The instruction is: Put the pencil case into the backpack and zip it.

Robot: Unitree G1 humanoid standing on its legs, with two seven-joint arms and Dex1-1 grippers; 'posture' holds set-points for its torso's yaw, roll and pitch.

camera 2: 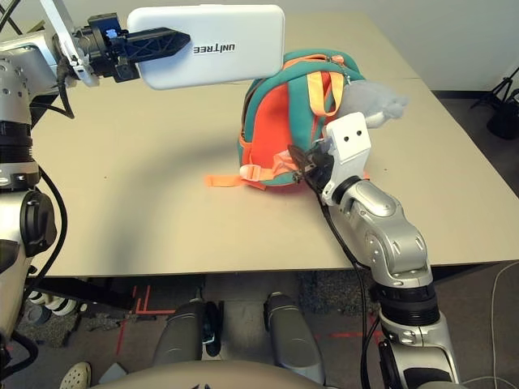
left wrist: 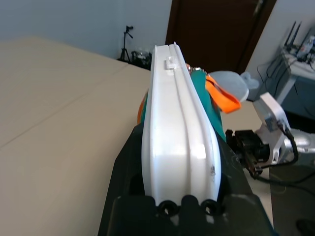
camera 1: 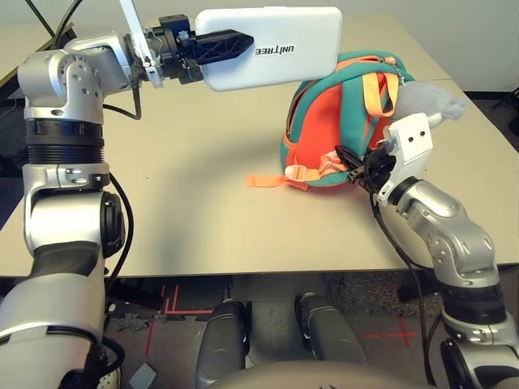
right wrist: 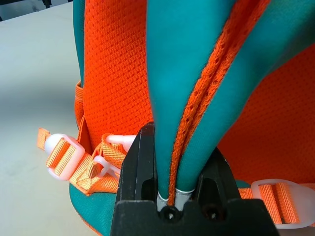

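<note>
My left gripper is shut on the white pencil case, held on edge in the air above and just left of the backpack's top. In the left wrist view the pencil case runs edge-on between the black fingers. The orange and teal backpack stands upright on the table, back panel and straps facing me. My right gripper is at its lower right side, shut on a teal shoulder strap. The grey plush charm hangs behind the backpack to the right.
An orange webbing strap trails from the backpack's base toward the left across the beige table. Orange buckled straps sit near the right fingers. The table's front edge runs well below the backpack.
</note>
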